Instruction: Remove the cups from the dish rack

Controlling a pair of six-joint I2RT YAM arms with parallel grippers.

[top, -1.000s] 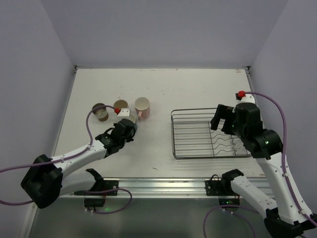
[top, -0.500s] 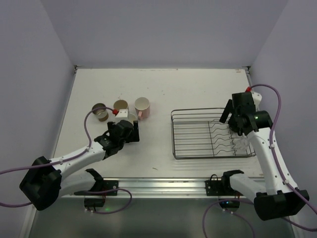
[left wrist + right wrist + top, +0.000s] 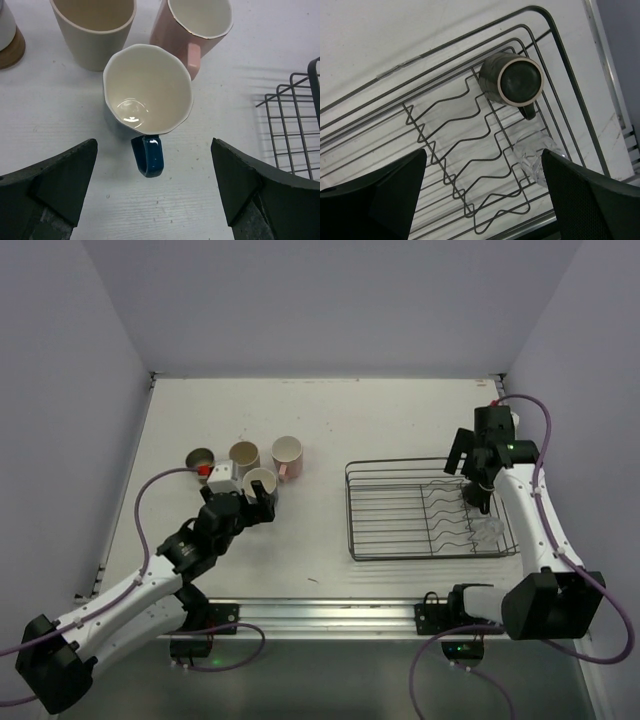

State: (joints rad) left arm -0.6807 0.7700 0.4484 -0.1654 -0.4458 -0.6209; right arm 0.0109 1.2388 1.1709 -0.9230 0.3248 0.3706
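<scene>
A flat white rectangular tabletop [image 3: 400, 420] is filling the middle of the top view, its surface showing a fine, faint grain up close. Three plain pale lavender panel walls are closing it in: a back wall [image 3: 330, 300] is rising from the far edge, a left wall [image 3: 60, 440] and a right wall [image 3: 595, 350] are slanting up from the side edges. A ribbed silver aluminium rail [image 3: 330, 612] is running along the near edge. Below it a dull grey surface [image 3: 330, 685] is showing; whether it is the floor is unclear. Soft, even light is falling from above, casting only short, pale shadows on the tabletop.
</scene>
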